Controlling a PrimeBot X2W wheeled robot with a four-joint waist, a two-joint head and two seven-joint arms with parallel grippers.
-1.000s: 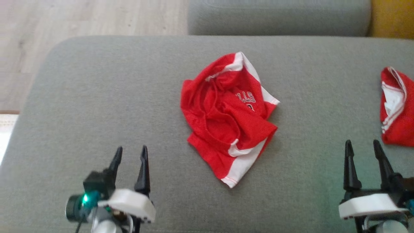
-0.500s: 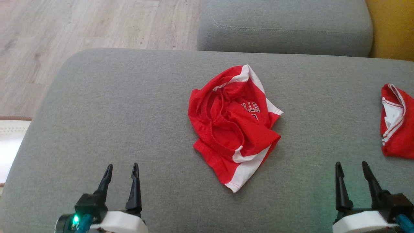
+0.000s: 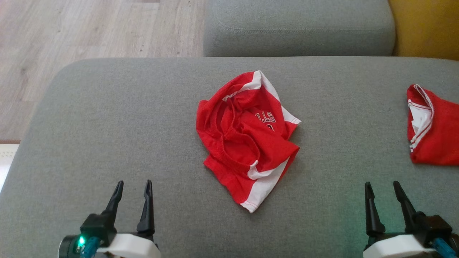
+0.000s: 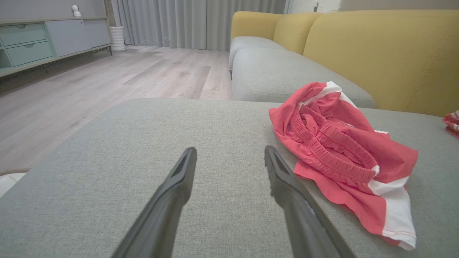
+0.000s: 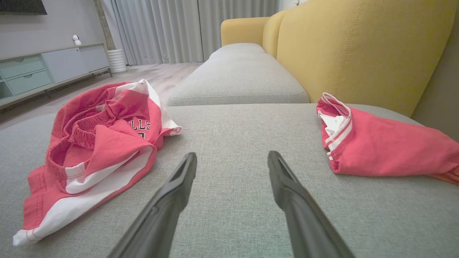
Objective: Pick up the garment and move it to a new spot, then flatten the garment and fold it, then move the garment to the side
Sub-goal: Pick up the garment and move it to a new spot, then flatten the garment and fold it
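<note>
**Head view.** The crumpled red-and-white garment (image 3: 247, 139) lies in the middle of the grey sofa cushion (image 3: 107, 125). It is ahead of both pincers and between them. From the left pincer (image 3: 134, 183) it sits forward and to the right. From the right pincer (image 3: 382, 184) it sits forward and to the left. Its long axis runs roughly away from the pincers, from a white-trimmed near corner to a white-banded far corner. The near corner reaches back almost level with the fingertips. Both pincers are released, fingers parted, with nothing between them and apart from the cloth. A second red garment (image 3: 430, 129) lies forward and to the right of the right pincer.

**Left wrist view.** The left pincer (image 4: 230, 150) points across bare cushion. The garment (image 4: 333, 143) starts just beside the right-hand finger and spreads onward to that side, elastic waistband uppermost.

**Right wrist view.** The right pincer (image 5: 232, 156) also aims at bare cushion. The garment (image 5: 100, 143) lies off to the left of its fingers, across a clear strip of cushion. The other red garment (image 5: 376, 147) sits about as far off to the right.

By my reading the left arm is the nearer, though only slightly. Either pincer would have to swing inward as well as forward to reach the cloth.
</note>
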